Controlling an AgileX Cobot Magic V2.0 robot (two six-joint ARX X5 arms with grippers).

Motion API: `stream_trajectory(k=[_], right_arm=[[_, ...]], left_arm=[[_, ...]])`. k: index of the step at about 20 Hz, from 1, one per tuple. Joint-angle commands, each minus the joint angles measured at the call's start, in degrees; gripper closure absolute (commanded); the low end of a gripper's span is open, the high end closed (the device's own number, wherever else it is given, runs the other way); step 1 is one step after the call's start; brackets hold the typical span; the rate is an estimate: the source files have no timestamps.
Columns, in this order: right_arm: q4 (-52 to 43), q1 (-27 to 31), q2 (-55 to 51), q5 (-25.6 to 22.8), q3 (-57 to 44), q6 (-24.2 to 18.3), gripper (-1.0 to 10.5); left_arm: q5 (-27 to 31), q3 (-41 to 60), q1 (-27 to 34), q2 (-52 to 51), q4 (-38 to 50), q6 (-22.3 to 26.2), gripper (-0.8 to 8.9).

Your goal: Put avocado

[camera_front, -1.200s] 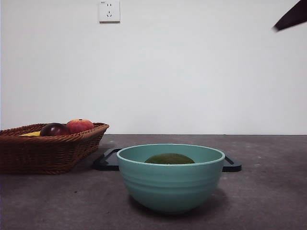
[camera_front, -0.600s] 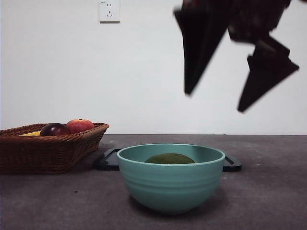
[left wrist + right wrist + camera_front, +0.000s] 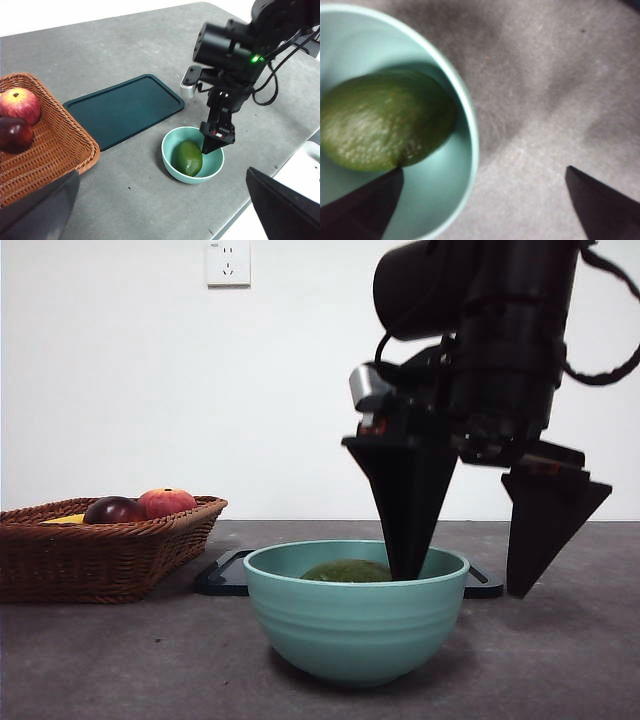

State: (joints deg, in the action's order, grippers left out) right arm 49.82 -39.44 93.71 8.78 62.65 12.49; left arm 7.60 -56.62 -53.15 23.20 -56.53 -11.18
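Table [image 3: 125, 45], grey, mostly bare. Right arm [image 3: 500, 330] stands over the bowl. Wicker basket [image 3: 55, 150] near one edge holds a red-orange fruit [image 3: 19, 102] and a maroon one [image 3: 12, 137]. Dark tray [image 3: 125, 107] lies flat between basket and bowl, bare, just beside the bowl.

Teal bowl [image 3: 355, 615] holds the avocado [image 3: 188, 157], lying on its side, long axis roughly level across the bowl floor.

Right gripper [image 3: 470, 580]: jaws spread wide, astride the bowl's rim, one tip inside beside the avocado's end, the other outside over bare table. The fruit lies off to the inner jaw's side, not between the jaws; my read is the gripper is set to close on the bowl's rim where it is. The rim sits between the jaws.

Left gripper [image 3: 160, 207]: jaws wide apart, empty, waiting well away.
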Motion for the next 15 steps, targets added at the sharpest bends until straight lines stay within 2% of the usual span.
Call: stream_trajectory(k=[1,4,5,10,15], right_arm=[[-1.4,-0.5,2.2,-0.2,1.1,0.8,6.2],[-4.1,-0.6,2.3,0.1,1.1,1.8,9.0],[-4.7,-0.6,2.3,0.1,1.1,2.4,9.4],[-6.0,-0.4,2.3,0.1,1.3,4.4,9.4],[-0.3,2.8,2.3,-0.5,7.1,5.6,9.4]], left_arm=[[0.3,-0.5,-0.5,0.1,0.9,0.6,2.91],[0.3,-0.5,-0.5,0.1,0.9,0.6,2.91],[0.3,-0.5,-0.5,0.1,0.9,0.6,2.91],[0.3,-0.5,-0.5,0.1,0.9,0.6,2.91],[0.3,-0.5,-0.5,0.1,0.9,0.7,2.91]])
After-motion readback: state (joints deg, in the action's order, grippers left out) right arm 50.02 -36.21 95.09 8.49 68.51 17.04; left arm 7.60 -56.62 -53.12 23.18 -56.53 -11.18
